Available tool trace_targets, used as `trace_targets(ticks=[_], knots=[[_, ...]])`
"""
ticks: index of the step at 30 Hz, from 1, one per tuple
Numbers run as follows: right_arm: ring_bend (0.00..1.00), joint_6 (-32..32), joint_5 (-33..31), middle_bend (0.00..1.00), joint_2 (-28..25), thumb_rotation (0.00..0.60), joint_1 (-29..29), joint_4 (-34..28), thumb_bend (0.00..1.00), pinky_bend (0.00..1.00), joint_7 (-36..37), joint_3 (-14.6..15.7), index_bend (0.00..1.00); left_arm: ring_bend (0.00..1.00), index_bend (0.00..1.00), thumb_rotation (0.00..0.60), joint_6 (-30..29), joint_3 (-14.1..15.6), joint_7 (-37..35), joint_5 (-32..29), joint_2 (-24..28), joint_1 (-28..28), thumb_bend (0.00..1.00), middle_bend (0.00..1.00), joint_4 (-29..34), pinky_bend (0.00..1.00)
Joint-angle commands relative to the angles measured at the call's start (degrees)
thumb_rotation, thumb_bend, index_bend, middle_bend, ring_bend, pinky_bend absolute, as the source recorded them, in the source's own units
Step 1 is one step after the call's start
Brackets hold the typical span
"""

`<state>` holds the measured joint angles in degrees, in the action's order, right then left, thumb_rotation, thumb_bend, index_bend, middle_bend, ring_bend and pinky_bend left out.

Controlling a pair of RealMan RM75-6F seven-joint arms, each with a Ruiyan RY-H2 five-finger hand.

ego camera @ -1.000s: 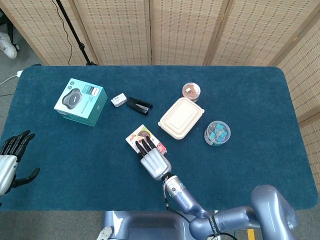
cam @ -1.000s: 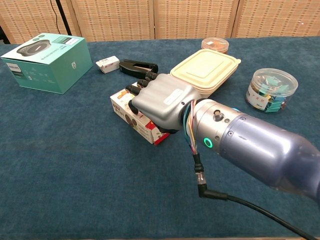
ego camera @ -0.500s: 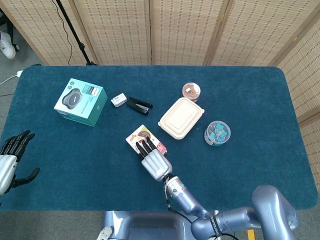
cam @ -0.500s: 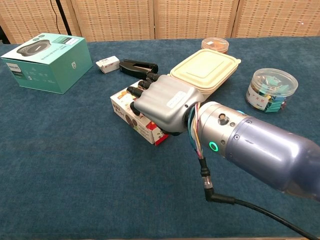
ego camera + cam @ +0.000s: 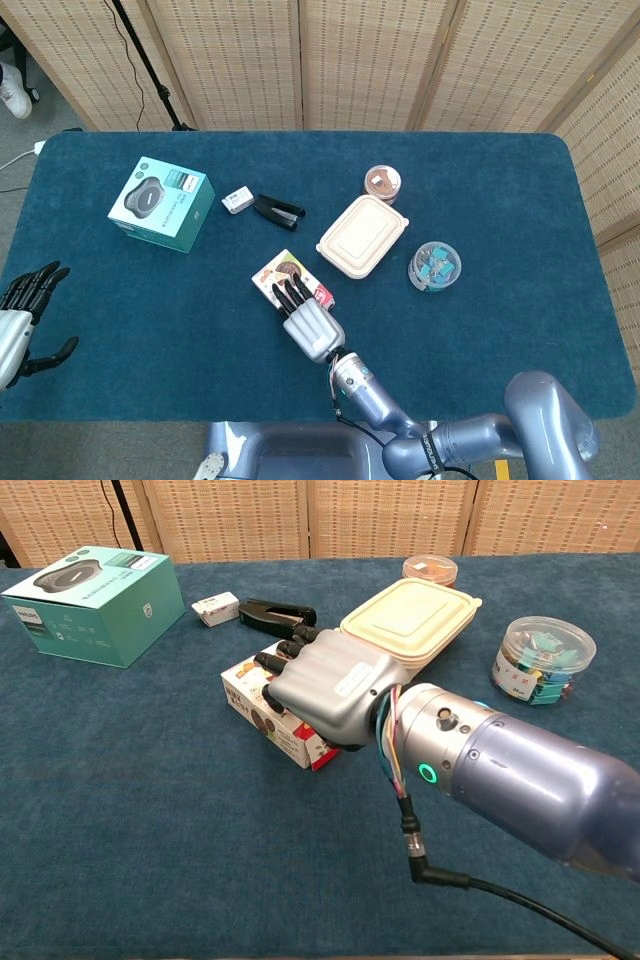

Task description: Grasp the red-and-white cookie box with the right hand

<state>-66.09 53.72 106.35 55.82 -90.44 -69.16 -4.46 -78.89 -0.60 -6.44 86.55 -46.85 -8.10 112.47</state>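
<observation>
**Right robot hand over the cookie box: grip not confirmed**

The cookie box (image 5: 289,277) lies flat near the middle of the blue worktop (image 5: 480,330), just in front of the tan lidded container (image 5: 362,236) and well apart from the teal carton (image 5: 161,203) at the far left. It is a small red-and-white cardboard pack, probably light and fairly stiff, though its thin walls would dent under a hard squeeze. The printed surface looks smooth, so a loose pinch may slip. The best hold is judged to be across the two long side faces, with the thumb on one and the fingers on the other.

The right robot hand (image 5: 325,685) rests palm-down on the box, dark fingers (image 5: 292,293) laid along its top. Whether the thumb has closed on a side face cannot be told; the palm hides it.

The left robot hand (image 5: 22,312) hovers at the worktop's left edge, fingers apart, holding nothing.
</observation>
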Motion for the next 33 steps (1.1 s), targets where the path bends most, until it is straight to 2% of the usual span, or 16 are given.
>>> trace_targets(ticks=[1,13,25,33], knots=[[0.0,-0.1,0.2,0.0,-0.2,0.6,-0.1,-0.1,1.0,0.0,-0.3,0.2,0.31,0.0,0.0,0.6,0.0,0.0,-0.2,0.1,0.1,0.0,0.3,0.0,0.0,0.0],[0.0,-1.1,1.3,0.0,-1.9,0.6,-0.8,-1.2,1.0,0.0,-2.1,1.2,0.34,0.0,0.0,0.6,-0.3,0.2,-1.2,0.6,0.3,0.2,0.3,0.0,-0.3,0.0],[0.0,-0.5,0.5,0.0,1.4,0.6,0.4,0.4,1.0,0.0,-4.1,-0.4,0.33,0.0,0.0,0.6,-0.2,0.4,-1.6,1.1,0.5,0.3,0.3,0.0,-0.6,0.0],[0.0,-0.8,0.2,0.0,1.5,0.6,0.6,0.6,1.0,0.0,-4.7,-1.1,0.33,0.0,0.0,0.6,-0.2,0.5,-1.7,1.4,0.5,0.2,0.3,0.0,-0.7,0.0]])
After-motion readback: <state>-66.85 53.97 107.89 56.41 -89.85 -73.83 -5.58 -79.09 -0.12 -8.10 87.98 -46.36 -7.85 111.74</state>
